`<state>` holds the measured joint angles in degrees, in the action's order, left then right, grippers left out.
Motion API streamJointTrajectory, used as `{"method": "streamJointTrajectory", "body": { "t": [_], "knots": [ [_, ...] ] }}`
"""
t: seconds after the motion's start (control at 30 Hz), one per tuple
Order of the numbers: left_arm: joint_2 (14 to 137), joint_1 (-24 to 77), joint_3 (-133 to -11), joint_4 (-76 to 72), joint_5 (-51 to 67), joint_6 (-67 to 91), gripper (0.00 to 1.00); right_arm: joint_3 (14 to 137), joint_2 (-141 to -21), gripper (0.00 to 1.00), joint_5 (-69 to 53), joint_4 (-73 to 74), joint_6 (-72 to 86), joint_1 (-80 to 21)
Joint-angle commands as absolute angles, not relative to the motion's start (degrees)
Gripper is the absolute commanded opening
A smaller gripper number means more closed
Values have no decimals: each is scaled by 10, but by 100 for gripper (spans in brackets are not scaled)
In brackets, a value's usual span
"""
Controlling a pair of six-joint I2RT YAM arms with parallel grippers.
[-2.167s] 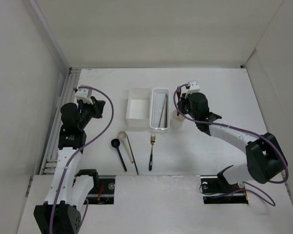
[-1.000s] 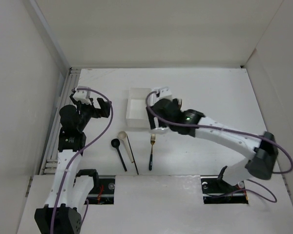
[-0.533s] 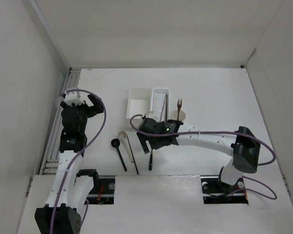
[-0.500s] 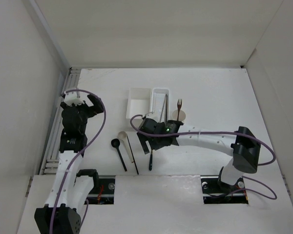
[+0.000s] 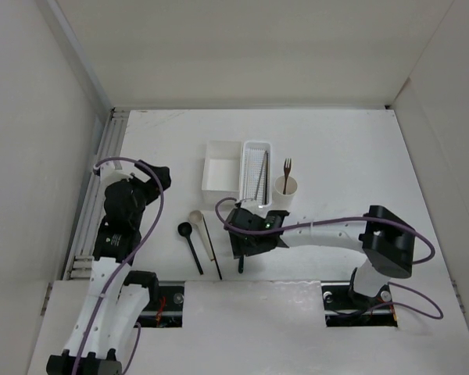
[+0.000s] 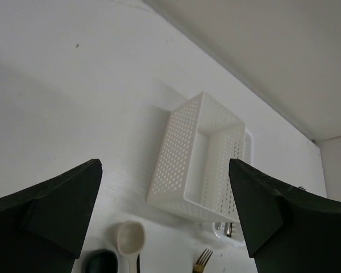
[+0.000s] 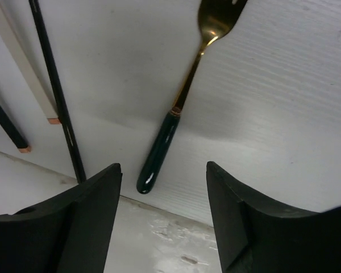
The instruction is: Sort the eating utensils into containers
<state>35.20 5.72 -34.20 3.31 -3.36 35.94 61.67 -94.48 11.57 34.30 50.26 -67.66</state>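
Observation:
A gold fork with a black handle [image 7: 176, 114] lies on the table, and in the top view only its handle end [image 5: 240, 264] shows below the gripper. My right gripper [image 7: 160, 168] is low over it and open, one finger on each side of the handle's end, not touching it. Left of it lie a black chopstick [image 5: 213, 251], a beige spoon [image 5: 197, 221] and a black spoon [image 5: 188, 237]. The small brown fork [image 5: 286, 166] stands in the round cup [image 5: 285, 187]. Thin chopsticks [image 5: 260, 173] lie in the narrow basket [image 5: 255, 146]. My left gripper [image 5: 158, 178] hangs open and empty at the left.
The square white box [image 5: 220, 173] stands beside the narrow basket at mid table. In the left wrist view the box [image 6: 199, 159] sits ahead, with the beige spoon's bowl [image 6: 129, 238] below it. The table's near edge [image 7: 176, 239] runs just past the fork's handle.
My right arm has swung from the cup, where the brown fork now stands, down over the gold fork, and its jaws have opened. My left arm has drawn back slightly.

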Motion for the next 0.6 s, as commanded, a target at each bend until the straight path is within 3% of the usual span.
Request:
{"method": "streamJointTrajectory", "body": {
  "t": [0.0, 0.17, 0.4, 0.5, 0.57],
  "knots": [
    [341, 65, -338, 129, -68, 424, 91, 632, -968, 65, 123, 297, 541, -698],
    [323, 70, -320, 182, -52, 468, 81, 646, -1017, 52, 128, 351, 591, -703],
    [318, 76, -294, 231, -52, 486, 64, 614, -1004, 48, 147, 337, 613, -703],
    [318, 76, -294, 237, -46, 494, 61, 614, -1017, 28, 147, 331, 613, -703],
    [318, 76, -288, 237, -46, 494, 61, 614, -1033, 10, 140, 337, 625, -703]
  ]
}}
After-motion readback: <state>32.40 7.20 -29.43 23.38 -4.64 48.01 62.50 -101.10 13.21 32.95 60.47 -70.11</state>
